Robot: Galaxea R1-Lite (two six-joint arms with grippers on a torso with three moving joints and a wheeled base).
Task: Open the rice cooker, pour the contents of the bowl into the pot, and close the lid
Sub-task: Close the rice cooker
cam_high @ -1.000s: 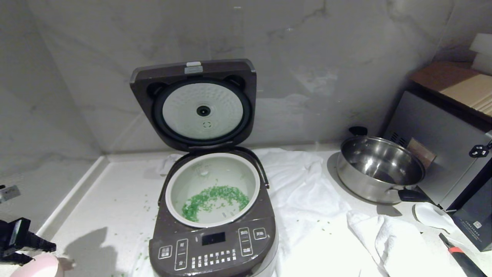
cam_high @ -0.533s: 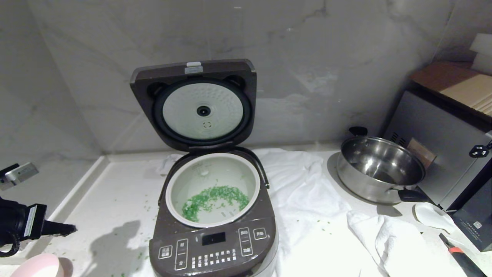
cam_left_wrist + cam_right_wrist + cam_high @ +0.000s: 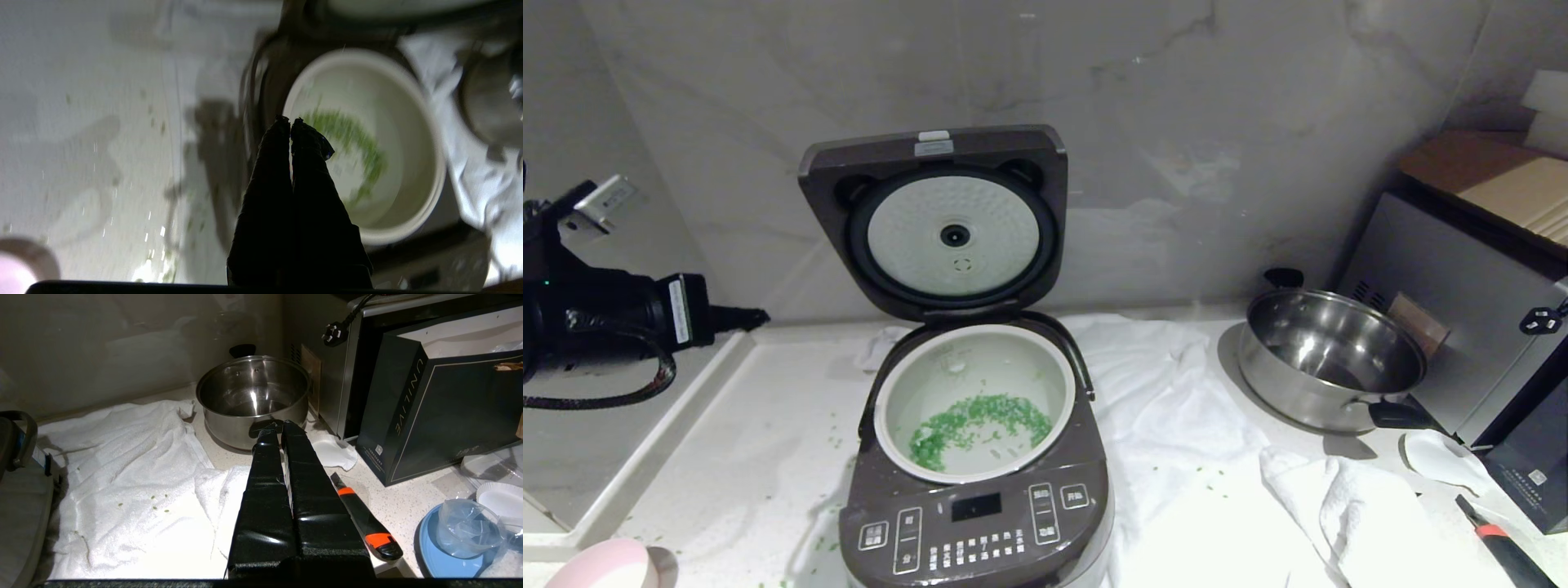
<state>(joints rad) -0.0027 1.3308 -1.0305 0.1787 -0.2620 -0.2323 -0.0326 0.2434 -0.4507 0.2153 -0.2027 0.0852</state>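
Head view: pot (image 3: pixel 892 390) holds green grains (image 3: pixel 977 418).

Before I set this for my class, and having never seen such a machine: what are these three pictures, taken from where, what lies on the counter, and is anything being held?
It is a two-armed robot with a camera on its head and one on each wrist.

The wide picture is the head view. The rice cooker stands open, its lid upright, and green grains lie in the white pot. The pink bowl sits at the near left corner. A steel saucepan and a white towel are to the right.

The left gripper, shut and empty, hangs in the air left of the cooker; its wrist view looks down into the pot. The right wrist view shows the right gripper, also shut and empty, near the saucepan.
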